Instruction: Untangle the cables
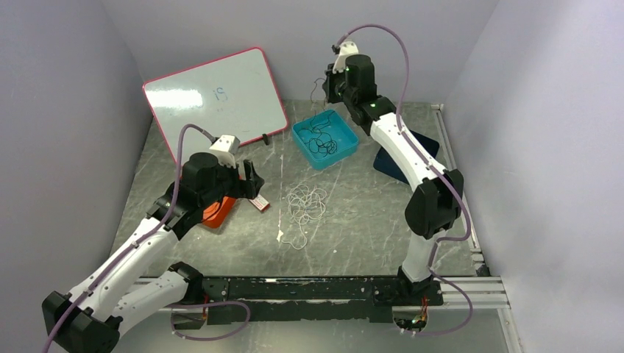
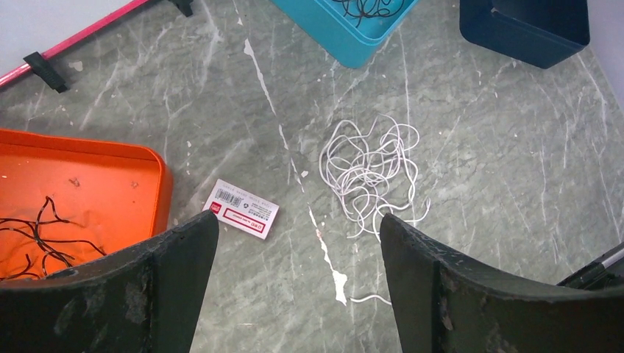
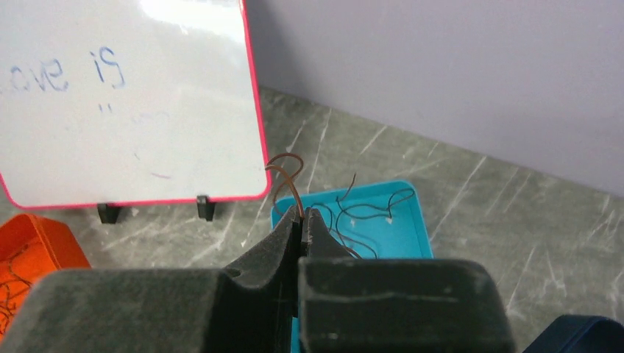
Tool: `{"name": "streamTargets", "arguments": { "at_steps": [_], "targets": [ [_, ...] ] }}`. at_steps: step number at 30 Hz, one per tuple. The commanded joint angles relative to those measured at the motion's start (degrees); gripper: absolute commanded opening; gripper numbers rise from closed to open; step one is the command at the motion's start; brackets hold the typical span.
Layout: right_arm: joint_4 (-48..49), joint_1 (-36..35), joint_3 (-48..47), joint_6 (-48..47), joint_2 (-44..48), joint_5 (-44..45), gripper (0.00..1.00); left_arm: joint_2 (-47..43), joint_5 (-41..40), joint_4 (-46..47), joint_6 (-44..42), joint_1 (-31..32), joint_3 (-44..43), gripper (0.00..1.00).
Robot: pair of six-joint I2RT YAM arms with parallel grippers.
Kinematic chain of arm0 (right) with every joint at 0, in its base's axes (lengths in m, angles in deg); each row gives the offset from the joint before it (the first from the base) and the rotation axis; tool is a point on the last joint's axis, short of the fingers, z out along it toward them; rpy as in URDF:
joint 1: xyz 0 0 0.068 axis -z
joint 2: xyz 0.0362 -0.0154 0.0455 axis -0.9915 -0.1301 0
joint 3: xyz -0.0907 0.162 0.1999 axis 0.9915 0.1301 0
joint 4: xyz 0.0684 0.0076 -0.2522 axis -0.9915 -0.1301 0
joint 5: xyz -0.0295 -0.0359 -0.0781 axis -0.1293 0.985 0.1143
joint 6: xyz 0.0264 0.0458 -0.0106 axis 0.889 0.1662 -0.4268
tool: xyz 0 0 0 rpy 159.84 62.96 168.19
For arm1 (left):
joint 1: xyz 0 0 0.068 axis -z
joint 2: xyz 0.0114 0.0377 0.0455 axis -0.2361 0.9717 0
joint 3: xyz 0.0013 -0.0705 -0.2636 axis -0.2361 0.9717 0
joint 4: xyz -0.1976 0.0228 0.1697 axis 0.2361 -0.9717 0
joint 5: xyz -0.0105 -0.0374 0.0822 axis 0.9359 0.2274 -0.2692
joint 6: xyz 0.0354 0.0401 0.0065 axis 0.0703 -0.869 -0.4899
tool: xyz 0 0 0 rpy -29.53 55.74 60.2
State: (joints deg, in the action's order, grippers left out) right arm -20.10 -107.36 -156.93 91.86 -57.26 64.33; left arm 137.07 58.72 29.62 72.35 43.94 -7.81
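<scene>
Here the right hand (image 3: 302,218) is clenched on a thin brown cable (image 3: 285,176), held up by the far teal tray (image 3: 412,195) of dark cables (image 1: 320,137). The left hand (image 2: 298,220) hangs released. White cables (image 2: 368,173) lie tangled mid-surface (image 2: 478,147), right of the orange tray (image 2: 158,184).

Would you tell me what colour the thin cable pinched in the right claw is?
The thin cable is reddish-brown, clearest in the right wrist view.

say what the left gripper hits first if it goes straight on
The left gripper would likely meet the bare table beside the white cable tangle, though depth is unclear.
</scene>
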Motion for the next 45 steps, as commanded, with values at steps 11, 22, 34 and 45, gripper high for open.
{"name": "streamTargets", "arguments": {
  "at_steps": [11, 22, 34, 45],
  "targets": [
    [0.7, 0.4, 0.8, -1.7, -1.5, 1.5, 0.00, 0.8, 0.7, 0.9, 0.4, 0.1, -1.2, 0.84],
    [2.0, 0.7, 5.8, -1.8, -8.6, 2.2, 0.02, 0.7, 1.0, 0.2, 0.4, 0.1, -1.3, 0.84],
    [0.3, 1.1, 4.2, -0.9, -11.9, 0.0, 0.30, 0.5, 1.3, 0.3, 0.5, 0.1, -1.0, 0.84],
    [-1.0, 1.4, 6.7, -0.7, -5.1, 4.7, 0.40, 0.9, 2.2, 1.3, 1.4, 0.1, -0.3, 0.85]
  ]
}}
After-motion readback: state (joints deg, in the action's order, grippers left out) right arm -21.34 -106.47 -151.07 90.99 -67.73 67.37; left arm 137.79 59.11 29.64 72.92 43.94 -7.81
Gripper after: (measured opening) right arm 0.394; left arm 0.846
